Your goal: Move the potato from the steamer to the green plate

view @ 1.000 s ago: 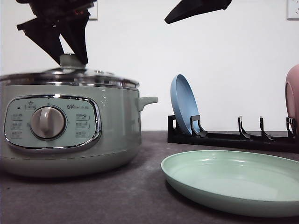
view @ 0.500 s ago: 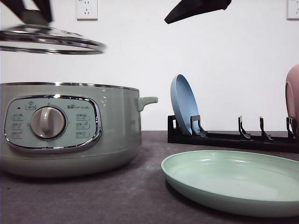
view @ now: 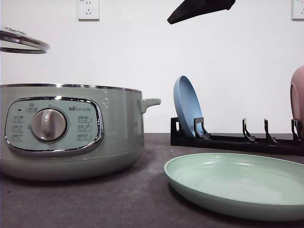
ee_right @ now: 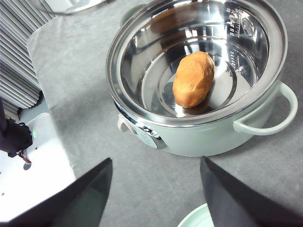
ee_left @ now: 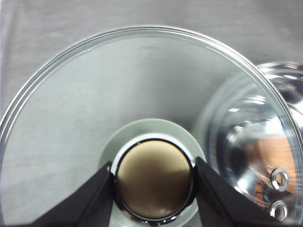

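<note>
The orange-brown potato point(ee_right: 193, 79) lies on the shiny floor of the open steamer point(ee_right: 208, 137), a pale green pot that stands at the left in the front view point(view: 118, 133). My right gripper point(ee_right: 156, 198) hangs open above the table to the right of the steamer; one of its dark fingers point(view: 202, 9) shows high up. My left gripper point(ee_left: 154, 182) is shut on the knob of the glass lid point(ee_left: 94, 94) point(view: 21, 42), held up in the air left of the steamer. The green plate point(view: 237, 190) lies flat at the front right.
A black dish rack point(view: 237, 140) stands behind the green plate, with a blue plate point(view: 186, 111) upright in it and a pink plate point(view: 298, 99) at the right edge. The steamer's side handle point(view: 151, 102) points toward the rack.
The left gripper lifted the lid off the steamer and carried it up and to the left, nearly out of the front view. The right arm has stayed still.
</note>
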Robot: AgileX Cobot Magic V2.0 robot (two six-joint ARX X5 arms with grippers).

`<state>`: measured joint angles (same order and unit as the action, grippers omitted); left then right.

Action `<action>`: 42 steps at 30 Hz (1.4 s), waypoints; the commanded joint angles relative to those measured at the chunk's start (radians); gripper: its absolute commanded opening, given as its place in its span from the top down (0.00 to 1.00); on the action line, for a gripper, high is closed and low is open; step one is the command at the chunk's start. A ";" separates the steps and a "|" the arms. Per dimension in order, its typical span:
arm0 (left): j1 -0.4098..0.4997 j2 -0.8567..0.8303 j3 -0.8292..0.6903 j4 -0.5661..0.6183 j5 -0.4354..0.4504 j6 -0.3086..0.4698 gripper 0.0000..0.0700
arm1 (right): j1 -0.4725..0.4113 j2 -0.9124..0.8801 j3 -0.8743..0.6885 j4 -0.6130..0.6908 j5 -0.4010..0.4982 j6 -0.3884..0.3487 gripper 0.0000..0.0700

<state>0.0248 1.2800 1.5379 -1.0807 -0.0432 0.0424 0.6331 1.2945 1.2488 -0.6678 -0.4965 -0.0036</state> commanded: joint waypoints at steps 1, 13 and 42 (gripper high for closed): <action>0.020 -0.005 0.029 0.033 -0.003 0.010 1.00 | 0.006 0.011 0.020 0.009 0.000 -0.003 0.47; 0.073 -0.005 0.029 0.033 -0.003 0.009 0.99 | 0.006 0.046 0.050 0.062 0.008 0.056 0.40; 0.073 -0.005 0.029 0.030 -0.003 -0.001 1.00 | 0.172 0.791 0.715 -0.013 0.263 0.003 0.29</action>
<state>0.0959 1.2800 1.5379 -1.0817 -0.0471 0.0393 0.7924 2.0633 1.9331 -0.6908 -0.2409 0.0177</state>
